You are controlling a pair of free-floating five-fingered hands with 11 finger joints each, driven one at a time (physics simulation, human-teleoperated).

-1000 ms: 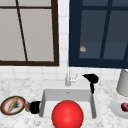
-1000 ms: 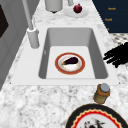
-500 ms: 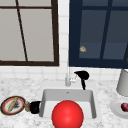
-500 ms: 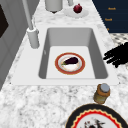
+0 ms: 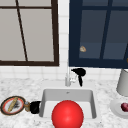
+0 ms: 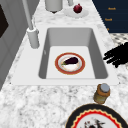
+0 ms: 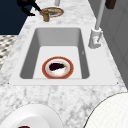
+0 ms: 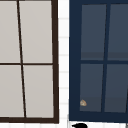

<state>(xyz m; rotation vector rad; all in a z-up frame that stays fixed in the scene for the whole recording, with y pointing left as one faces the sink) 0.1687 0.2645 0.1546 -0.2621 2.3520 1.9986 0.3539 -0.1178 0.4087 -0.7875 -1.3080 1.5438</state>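
My right hand (image 5: 79, 73) hangs in the air just right of the faucet (image 5: 67, 78), just below the blue wall cabinet. The front view gives it as a dark shape from which I cannot tell whether it is open or closed, and the upper view catches just its top at the lower edge. My left hand (image 5: 35, 107) sits low at the counter's front, left of the sink (image 5: 67, 94) and beside the small jar (image 5: 26, 106), with the patterned plate (image 5: 12, 105) beyond that. From the front this hand is a dark lump. The left side view shows it better, its fingers (image 6: 110, 53) straight and spread, holding nothing and reaching over the counter edge toward the basin, near the jar but apart from it. In the front view a red ball (image 5: 67, 115) covers the basin floor. The two side views look straight down into it, where a red-rimmed plate (image 6: 65, 71) carries an eggplant (image 6: 71, 60).
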